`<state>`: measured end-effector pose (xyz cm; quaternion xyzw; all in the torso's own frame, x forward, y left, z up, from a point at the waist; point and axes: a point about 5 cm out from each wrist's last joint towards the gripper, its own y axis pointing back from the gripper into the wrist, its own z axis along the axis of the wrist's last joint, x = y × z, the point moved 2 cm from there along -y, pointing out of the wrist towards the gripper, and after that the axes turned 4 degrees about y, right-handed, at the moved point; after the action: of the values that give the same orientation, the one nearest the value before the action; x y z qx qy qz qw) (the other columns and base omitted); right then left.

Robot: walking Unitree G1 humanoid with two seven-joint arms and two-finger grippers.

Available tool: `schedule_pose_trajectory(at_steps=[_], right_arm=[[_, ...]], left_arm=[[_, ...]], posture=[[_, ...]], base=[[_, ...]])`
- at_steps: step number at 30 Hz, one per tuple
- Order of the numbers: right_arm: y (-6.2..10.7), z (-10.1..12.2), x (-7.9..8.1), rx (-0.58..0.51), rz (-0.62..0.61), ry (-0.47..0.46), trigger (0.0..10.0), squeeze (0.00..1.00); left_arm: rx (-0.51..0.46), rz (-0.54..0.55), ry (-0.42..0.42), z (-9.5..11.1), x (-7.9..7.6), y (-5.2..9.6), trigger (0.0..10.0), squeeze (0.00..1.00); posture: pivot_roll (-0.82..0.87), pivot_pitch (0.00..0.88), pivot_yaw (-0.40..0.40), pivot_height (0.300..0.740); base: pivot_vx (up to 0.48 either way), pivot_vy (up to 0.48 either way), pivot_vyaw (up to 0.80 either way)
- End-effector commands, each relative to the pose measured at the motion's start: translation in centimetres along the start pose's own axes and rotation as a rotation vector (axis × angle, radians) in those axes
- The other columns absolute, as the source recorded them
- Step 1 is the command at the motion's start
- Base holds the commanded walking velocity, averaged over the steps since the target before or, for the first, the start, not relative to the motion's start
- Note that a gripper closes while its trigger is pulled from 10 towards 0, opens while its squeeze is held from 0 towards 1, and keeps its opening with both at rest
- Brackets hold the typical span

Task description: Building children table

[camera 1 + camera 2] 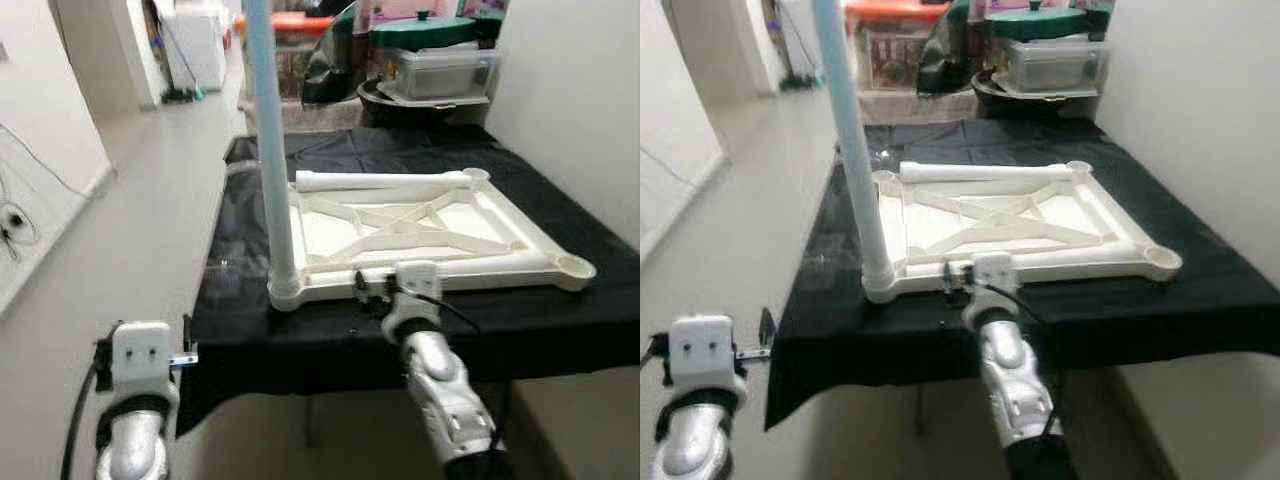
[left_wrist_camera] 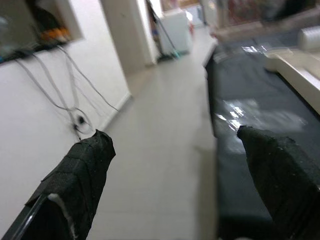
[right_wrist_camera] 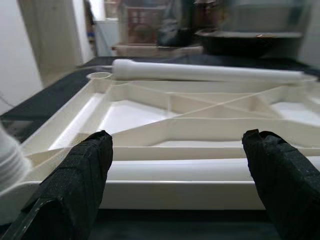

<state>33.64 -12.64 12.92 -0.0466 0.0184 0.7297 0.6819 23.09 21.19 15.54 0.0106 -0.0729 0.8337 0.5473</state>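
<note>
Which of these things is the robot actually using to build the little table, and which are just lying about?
For the job: upside-down tabletop; leg standing in its corner; two loose legs lying on it; right gripper, open.

Just there: black cloth; storage boxes; white cabinet; wall cables.

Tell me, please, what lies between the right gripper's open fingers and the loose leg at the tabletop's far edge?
The right wrist view shows another loose leg lying nearest, then the tabletop's ribs.

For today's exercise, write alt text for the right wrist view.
Two open black fingers of the right gripper frame the near rail of an upturned cream tabletop lying on a black cloth. A loose leg tube lies along its far edge.
</note>
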Motion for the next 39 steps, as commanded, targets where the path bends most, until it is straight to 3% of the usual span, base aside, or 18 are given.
schedule_pose_trajectory(at_steps=[1, 4, 10, 16, 30, 32, 36, 39], right_arm=[[-0.1, -0.1, 0.4, 0.007, 0.007, -0.012, 10.0, 0.00], [-0.4, 0.2, 0.5, -0.004, 0.013, -0.019, 10.0, 0.00], [-0.6, 0.5, 0.5, -0.014, 0.014, -0.006, 10.0, 0.00], [-1.0, 0.7, 0.1, -0.015, -0.013, 0.002, 10.0, 0.00], [-2.4, 1.6, -1.4, -0.030, -0.055, -0.021, 10.0, 0.00], [-2.5, 1.5, -1.3, -0.025, -0.037, -0.037, 10.0, 0.00], [-2.2, 0.9, 0.6, -0.001, 0.123, -0.098, 10.0, 0.00], [-2.0, 0.6, 0.7, 0.007, 0.166, -0.099, 10.0, 0.00]], left_arm=[[-0.012, 0.053, -0.022, 0.3, 1.2, -0.3, 10.0, 0.00], [-0.018, 0.100, -0.008, 0.6, 2.1, -0.6, 10.0, 0.00], [-0.010, 0.113, 0.001, 0.5, 2.1, -0.5, 10.0, 0.00], [-0.021, 0.129, -0.013, 0.9, 2.5, -0.7, 10.0, 0.00], [-0.064, 0.195, -0.038, 2.1, 4.3, -1.5, 10.0, 0.00], [-0.047, 0.185, 0.006, 1.9, 4.0, -1.5, 10.0, 0.00], [0.031, 0.073, 0.035, 0.3, 1.3, -0.6, 10.0, 0.00], [0.059, 0.022, 0.048, -0.4, 0.3, 0.0, 10.0, 0.00]], posture=[[0.10, 0.000, -0.027, 0.740], [0.10, 0.000, -0.027, 0.740], [0.10, 0.000, -0.035, 0.740], [0.10, 0.000, -0.034, 0.740], [0.10, 0.000, -0.034, 0.740], [0.10, 0.000, -0.035, 0.740], [0.10, 0.000, -0.033, 0.740], [0.09, 0.000, -0.029, 0.740]], base=[[0.000, 0.000, 0.00], [0.000, 0.000, 0.00], [0.000, 0.000, 0.00], [0.000, 0.000, 0.67], [0.000, 0.000, 0.00], [0.000, 0.000, 0.00], [0.000, 0.000, 0.00], [0.000, 0.000, 0.00]])
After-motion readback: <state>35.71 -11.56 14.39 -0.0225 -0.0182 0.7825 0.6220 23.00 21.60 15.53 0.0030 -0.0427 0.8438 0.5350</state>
